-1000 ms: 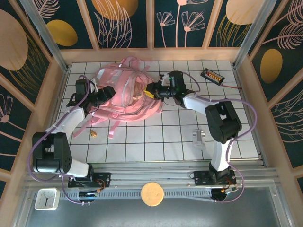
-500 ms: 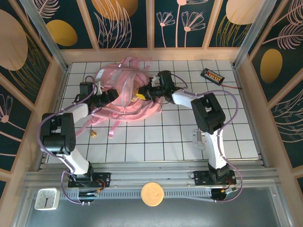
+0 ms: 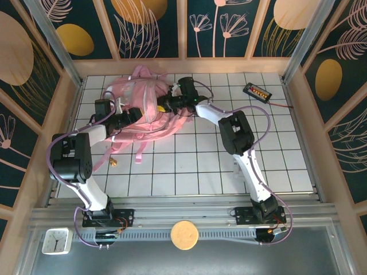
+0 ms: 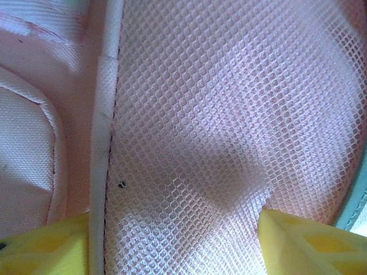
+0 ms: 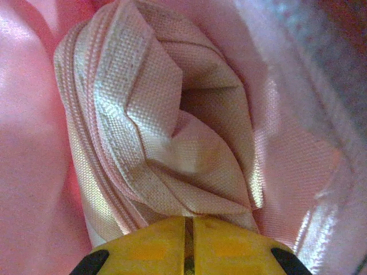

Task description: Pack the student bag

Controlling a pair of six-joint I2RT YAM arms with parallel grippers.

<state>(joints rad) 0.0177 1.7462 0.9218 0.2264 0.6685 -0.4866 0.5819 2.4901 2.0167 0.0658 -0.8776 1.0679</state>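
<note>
One bag, two hands on it

One student bag (image 3: 143,109), soft, pink and crumpled, lies toward 11 o'clock on the white tiled table (image 3: 200,166), its long straps (image 3: 137,150) trailing toward 7 o'clock. The left hand (image 3: 133,116) meets it from 9 o'clock, the right hand (image 3: 164,106) from 3 o'clock.

Left wrist: two yellow fingers (image 4: 304,243) stand apart over honeycomb mesh (image 4: 229,114) and one piped seam (image 4: 103,143).

Right wrist: two yellow fingers (image 5: 155,246) pressed together, pinching a woven, zip-edged fold (image 5: 172,132) of the bag.
</note>
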